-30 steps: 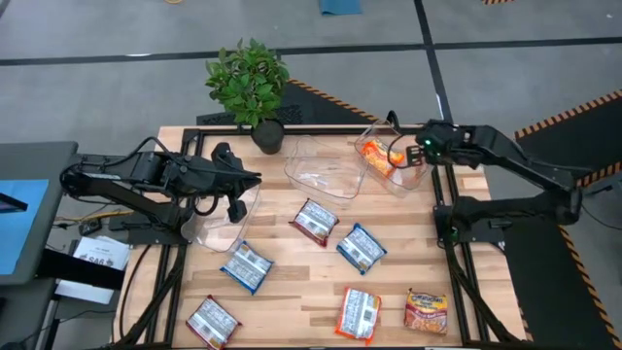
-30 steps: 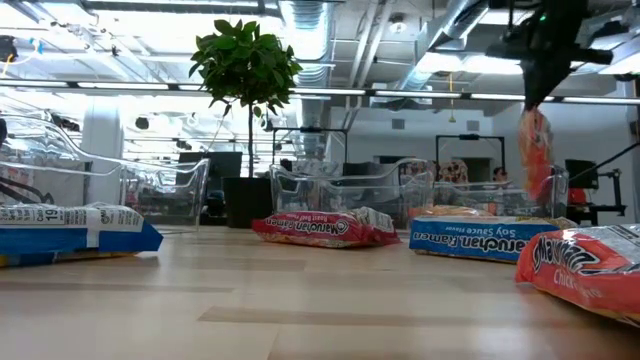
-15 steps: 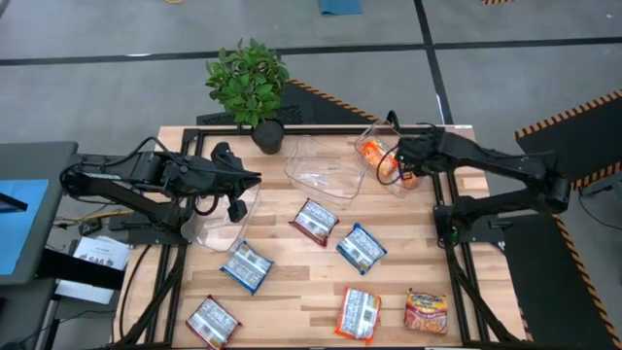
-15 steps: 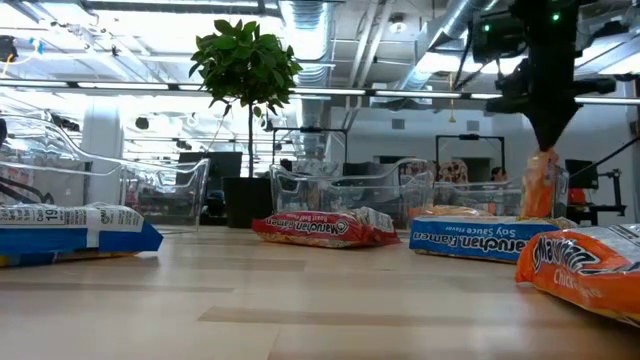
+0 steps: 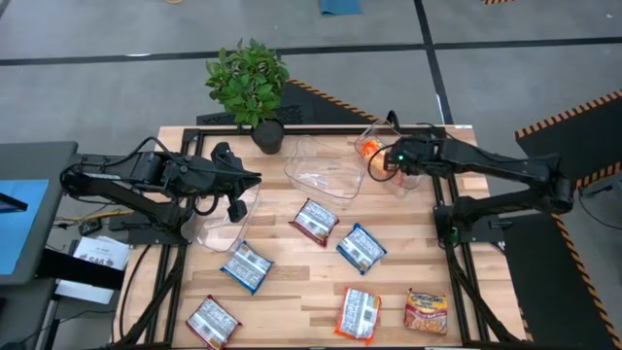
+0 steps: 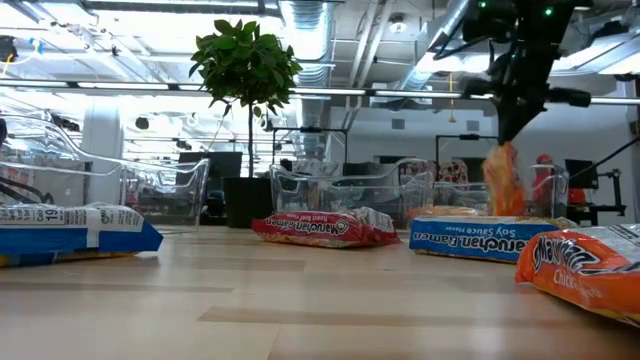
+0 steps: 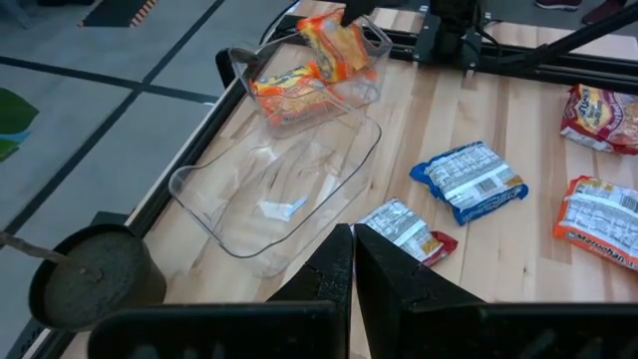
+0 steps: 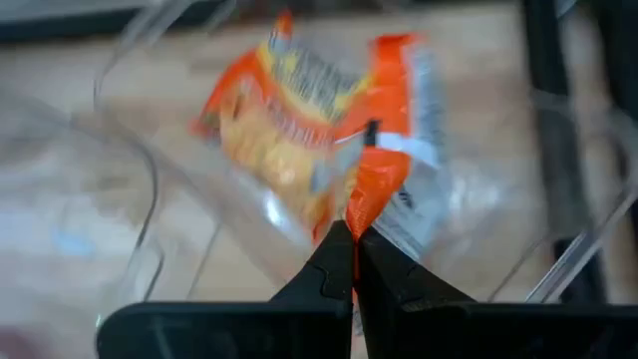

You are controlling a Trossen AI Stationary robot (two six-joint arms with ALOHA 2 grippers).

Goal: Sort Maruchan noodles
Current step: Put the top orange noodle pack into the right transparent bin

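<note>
My right gripper [image 5: 387, 161] hangs over the right clear bin [image 5: 413, 180], shut on an orange noodle packet [image 8: 384, 150] that also shows in the low view [image 6: 503, 185]. A second orange packet [image 7: 284, 85] lies in that bin. My left gripper [image 7: 352, 261] is shut and empty over the left clear bin [image 5: 216, 231]. Flat on the table lie red-and-white packets [image 5: 314, 221] [image 5: 212, 322], blue-and-white packets [image 5: 362, 247] [image 5: 246, 266] and orange ones [image 5: 359, 313] [image 5: 427, 311]. My right gripper pinches the orange packet by its upper edge [image 8: 357, 217] between the two fingers, coming from above and pointing down. The packet hangs below the fingers inside the right bin, tilted. Whether its lower end [image 6: 505, 210] rests on the bin floor cannot be told.
An empty clear bin [image 5: 326, 167] sits between the other two at the far side. A potted plant [image 5: 250, 83] stands at the far edge. Bare wood lies between the bins and the loose packets [image 5: 292, 282].
My right gripper has moved toward the table's left and down, staying shut on the orange packet. The packet, held higher above the bin's right side a second ago, now hangs lower, within the bin.
</note>
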